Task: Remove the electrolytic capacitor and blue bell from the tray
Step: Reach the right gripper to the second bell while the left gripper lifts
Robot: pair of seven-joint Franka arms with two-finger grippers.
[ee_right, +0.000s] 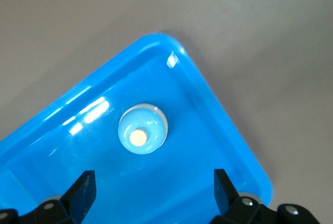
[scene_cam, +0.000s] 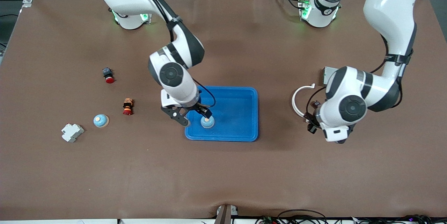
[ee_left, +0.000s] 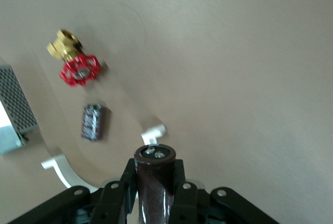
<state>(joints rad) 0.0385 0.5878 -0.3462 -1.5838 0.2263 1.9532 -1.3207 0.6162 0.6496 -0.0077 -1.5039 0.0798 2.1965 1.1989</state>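
Nearest the front camera, the left gripper (scene_cam: 338, 139) clamps the electrolytic capacitor (ee_left: 154, 182) over bare table, clear of the tray (scene_cam: 244, 93), while the right gripper (scene_cam: 195, 116) hangs wide over the blue bell (scene_cam: 207, 122) at the tray's seven-o'clock corner, apparently poised for grasping.

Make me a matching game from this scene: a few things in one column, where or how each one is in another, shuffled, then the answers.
Things:
1. blue bell
2. electrolytic capacitor
3. right gripper
4. white breaker block

States:
A. clamped in the shut left gripper
B. open, over the tray
C. on the table, toward the right arm's end
D. lying in the tray

Pairs: 1-D, 2-A, 3-B, 4-C
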